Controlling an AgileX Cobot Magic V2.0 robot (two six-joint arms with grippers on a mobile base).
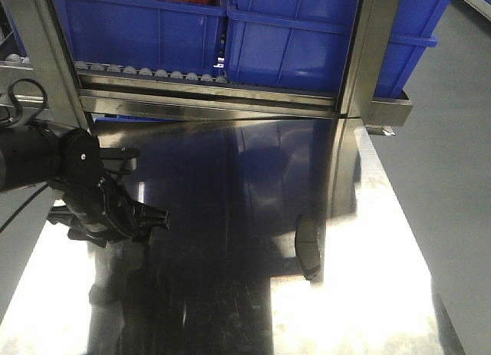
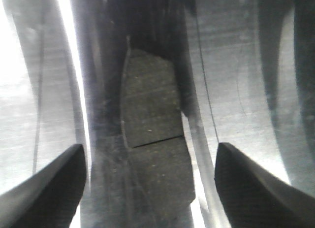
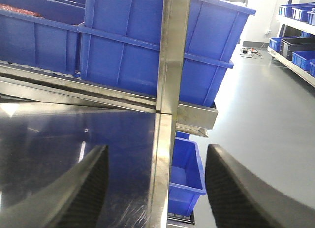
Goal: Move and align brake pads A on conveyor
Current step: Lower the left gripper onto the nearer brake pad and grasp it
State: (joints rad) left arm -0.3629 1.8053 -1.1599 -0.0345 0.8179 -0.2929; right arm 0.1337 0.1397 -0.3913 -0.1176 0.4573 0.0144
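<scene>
The left gripper point(image 1: 157, 218) hangs over the near left of the shiny steel table point(image 1: 368, 294). Its black fingers point(image 2: 44, 188) are spread wide and hold nothing. A dark grey curved brake pad point(image 2: 152, 139) with a centre groove lies flat on the steel between them, untouched. The front view shows a similar pad point(image 1: 307, 248) right of centre; I cannot tell whether it is the same one. The right gripper point(image 3: 157, 198) also gapes empty, facing the blue plastic bins point(image 3: 123, 55) on the far side.
</scene>
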